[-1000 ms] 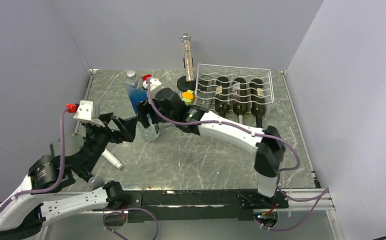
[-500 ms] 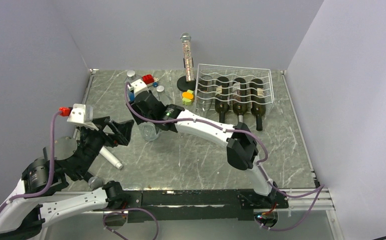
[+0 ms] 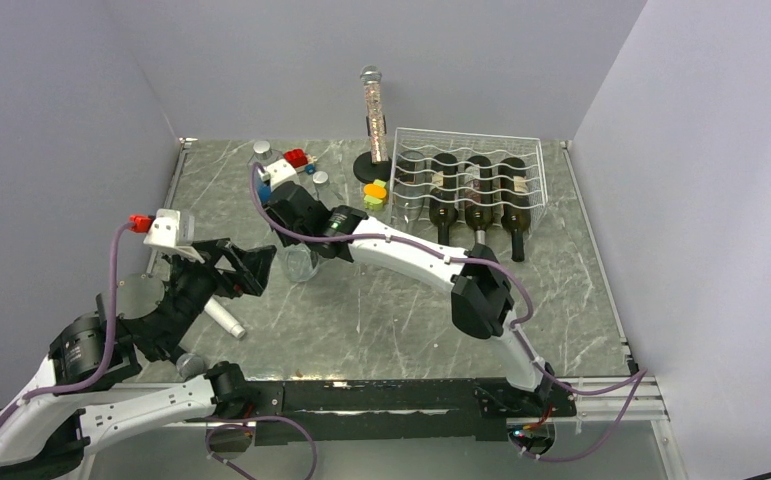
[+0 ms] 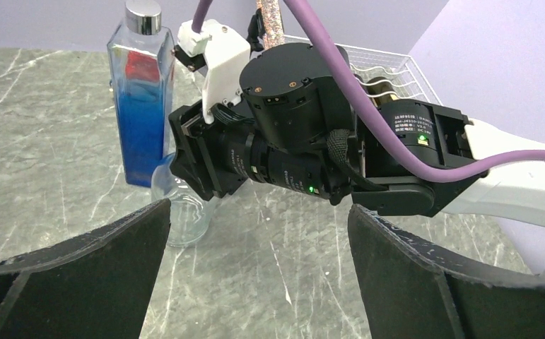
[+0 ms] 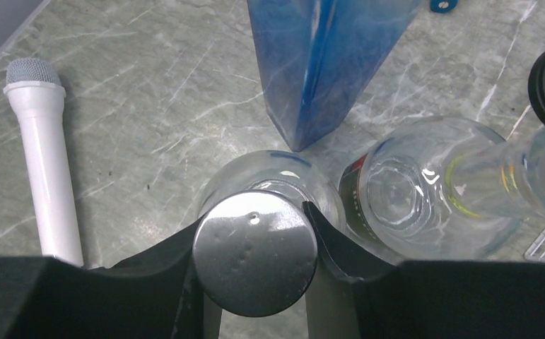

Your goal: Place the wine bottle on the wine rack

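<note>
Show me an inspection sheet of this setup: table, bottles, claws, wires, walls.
Surface: grey marbled table; no spill seen.
Job's things: white wire wine rack at the far right, dark bottles lying in it; clear bottle with a silver cap upright, left of the rack.
Clutter: blue square bottle, second clear bottle, white microphone, tall glitter tube, small coloured toy.
Grippers: right gripper shut on the silver cap; left gripper open, empty.
Cables: purple cables along both arms; no snag seen.
Surroundings: plain grey walls; nothing else seen.
</note>
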{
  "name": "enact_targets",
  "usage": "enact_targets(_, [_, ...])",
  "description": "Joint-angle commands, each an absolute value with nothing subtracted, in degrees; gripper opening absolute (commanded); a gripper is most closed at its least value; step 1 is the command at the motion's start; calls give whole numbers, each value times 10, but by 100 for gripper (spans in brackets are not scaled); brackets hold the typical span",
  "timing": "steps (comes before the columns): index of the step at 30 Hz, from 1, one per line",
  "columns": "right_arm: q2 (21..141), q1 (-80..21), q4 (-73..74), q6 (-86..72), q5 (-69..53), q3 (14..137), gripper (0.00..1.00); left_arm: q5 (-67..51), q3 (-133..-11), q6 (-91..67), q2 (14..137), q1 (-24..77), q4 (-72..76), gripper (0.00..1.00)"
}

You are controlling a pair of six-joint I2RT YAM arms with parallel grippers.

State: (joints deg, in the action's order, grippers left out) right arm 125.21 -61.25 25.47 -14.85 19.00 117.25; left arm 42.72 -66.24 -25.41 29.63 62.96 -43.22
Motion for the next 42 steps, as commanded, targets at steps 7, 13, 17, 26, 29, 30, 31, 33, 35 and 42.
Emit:
enact_targets(7, [1093,-595,347,-225,163,1057,0,433,-631,-332,291,628,-448,99])
enact_targets(13, [993,-577,307,-303,95,886,0,407,-543,-391,273,628,-421,99])
enact_targets(17, [917,-560,266,-340,53,775,0,364,-478,-427,280,628,-388,99])
enact_targets(26, [788,-492,181,-401,-71,609,0,294,-406,-465,341,628,-334,99])
enact_targets(29, [764,-471,156,-414,-106,574,0,281,-391,-470,356,628,-323,99])
enact_targets(30, [757,-466,151,-418,-113,567,0,274,-386,-471,360,628,-320,99])
enact_targets(31, [751,-459,143,-425,-119,559,0,265,-380,-469,363,628,-314,99])
enact_targets(33, [735,-450,121,-440,-138,537,0,243,-365,-467,368,628,-300,99])
enact_targets(35, [718,-438,89,-461,-161,509,0,219,-347,-471,372,628,-284,99])
enact_targets(42, [642,-413,-71,-528,-210,388,0,189,-296,-519,397,628,-252,95])
